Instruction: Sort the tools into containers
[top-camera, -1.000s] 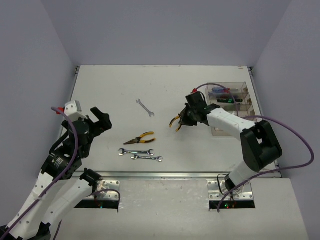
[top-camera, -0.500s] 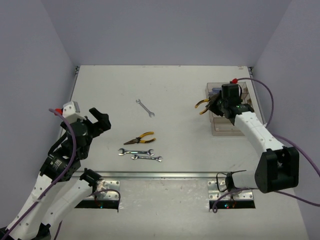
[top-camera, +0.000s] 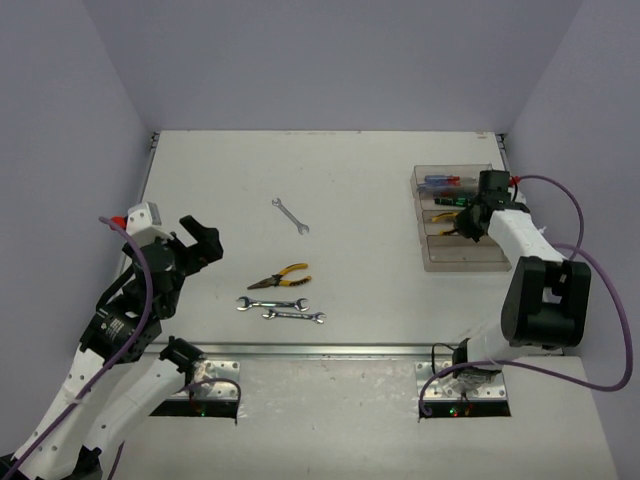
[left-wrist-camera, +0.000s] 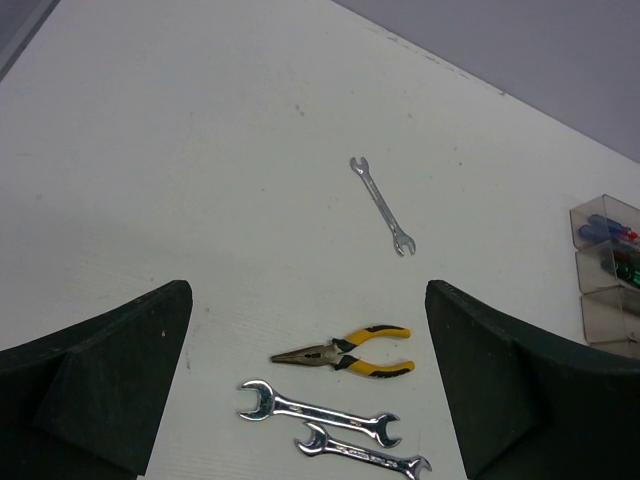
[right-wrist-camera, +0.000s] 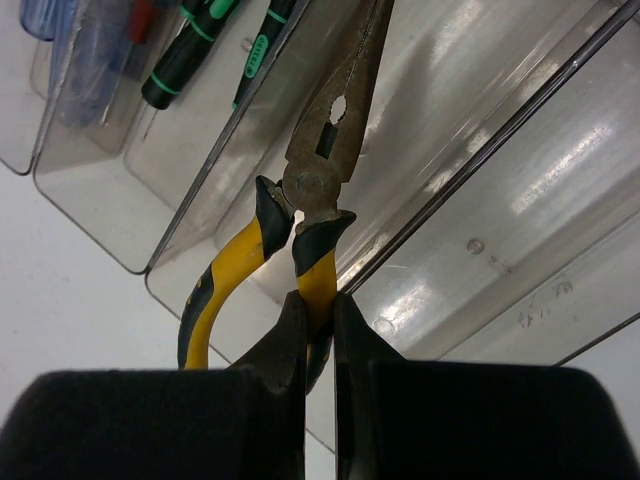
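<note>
My right gripper (top-camera: 468, 224) is shut on one yellow handle of a pair of pliers (right-wrist-camera: 318, 185) and holds them in the third of four joined clear bins (top-camera: 465, 258). Their nose points along the bin. The pliers' handles show in the top view (top-camera: 445, 216). Blue/red screwdrivers (top-camera: 447, 182) lie in the far bin and green/black ones (top-camera: 455, 200) in the second. My left gripper (top-camera: 200, 243) is open and empty, above the table's left side. A second pair of yellow pliers (left-wrist-camera: 345, 354) and two silver wrenches (left-wrist-camera: 320, 412) (left-wrist-camera: 362, 453) lie below it. A smaller wrench (left-wrist-camera: 382, 206) lies farther off.
The nearest bin (right-wrist-camera: 540, 230) holds nothing. The bins stand at the table's right edge (top-camera: 512, 240). In the top view the loose pliers (top-camera: 281, 277), the two wrenches (top-camera: 285, 309) and the small wrench (top-camera: 290, 215) lie left of the middle.
My right arm has carried the pliers from the middle of the table to the right and into the third bin. The left arm has barely moved.
</note>
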